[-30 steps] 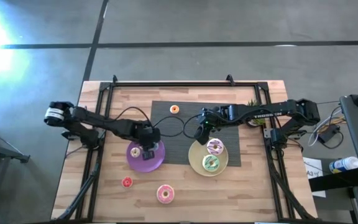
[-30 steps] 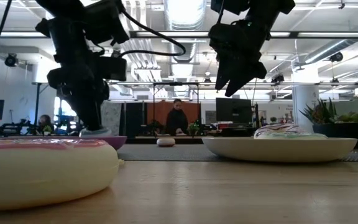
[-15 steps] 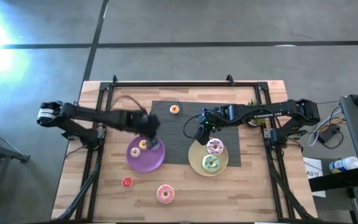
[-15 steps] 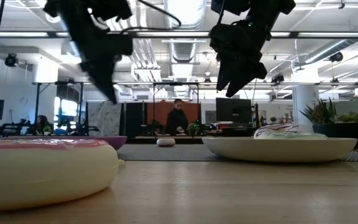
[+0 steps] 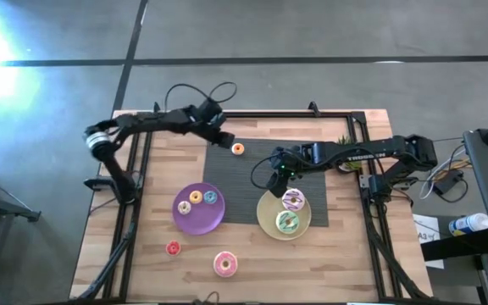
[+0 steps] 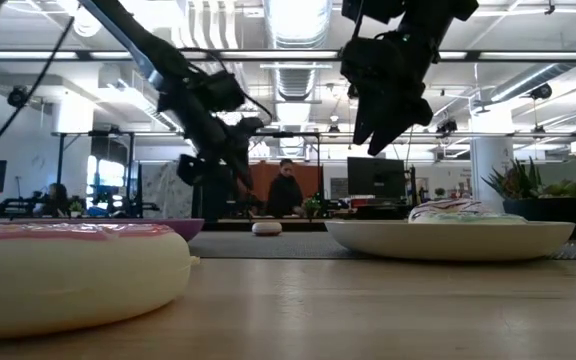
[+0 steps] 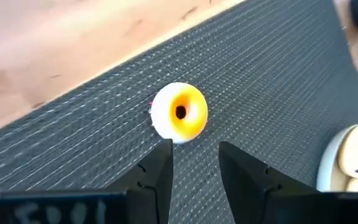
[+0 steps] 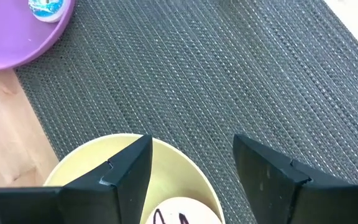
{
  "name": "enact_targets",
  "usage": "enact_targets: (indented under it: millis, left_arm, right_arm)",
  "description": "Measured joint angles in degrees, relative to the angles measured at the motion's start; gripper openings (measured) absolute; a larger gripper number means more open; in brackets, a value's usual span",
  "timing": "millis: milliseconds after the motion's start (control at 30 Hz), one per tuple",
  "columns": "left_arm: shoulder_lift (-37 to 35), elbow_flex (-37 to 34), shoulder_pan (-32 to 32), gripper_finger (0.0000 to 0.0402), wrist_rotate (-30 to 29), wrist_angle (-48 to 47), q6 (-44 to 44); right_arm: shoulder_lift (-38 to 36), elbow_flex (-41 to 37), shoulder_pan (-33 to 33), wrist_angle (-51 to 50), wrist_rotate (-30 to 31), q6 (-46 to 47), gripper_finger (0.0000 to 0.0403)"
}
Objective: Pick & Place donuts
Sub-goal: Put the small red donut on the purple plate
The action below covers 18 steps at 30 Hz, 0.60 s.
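Note:
The tiny orange donut lies flat on the dark mat. My left gripper hovers open just left of it, touching nothing. My right gripper hangs open above the far-left rim of the pale-yellow plate, which holds the white streaked donut and the green donut. The purple plate carries a yellow donut and a blue donut. The red donut and the pink donut rest on bare wood near the front edge.
The dark mat covers the table's middle and runs under both plates' far rims. A small plant stands at the far right. Black frame rails run along the left, right and far sides. People sit in the room beyond.
My left gripper has risen from the purple plate and swung toward the table's far edge, arriving beside the orange donut. The blue donut now lies uncovered on the purple plate beside the yellow one. My right arm has kept still.

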Motion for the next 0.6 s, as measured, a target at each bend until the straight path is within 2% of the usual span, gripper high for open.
enact_targets:
  millis: [100,367,600]
  left_arm:
    - [4.3,4.4,-0.6,0.0103,-0.9,-0.8,0.3]
    - [12.0,14.4,-0.7,0.0104,-6.2,-12.5,7.7]
    - [15.0,16.9,-0.8,0.0104,-3.7,-13.0,8.4]
  right_arm:
    - [0.0,0.0,0.0,-0.1,0.0,0.1,0.0214]
    - [0.0,0.0,0.0,-0.3,0.0,0.8,0.0214]
    - [0.0,-0.1,0.0,-0.3,0.4,1.1,0.0215]
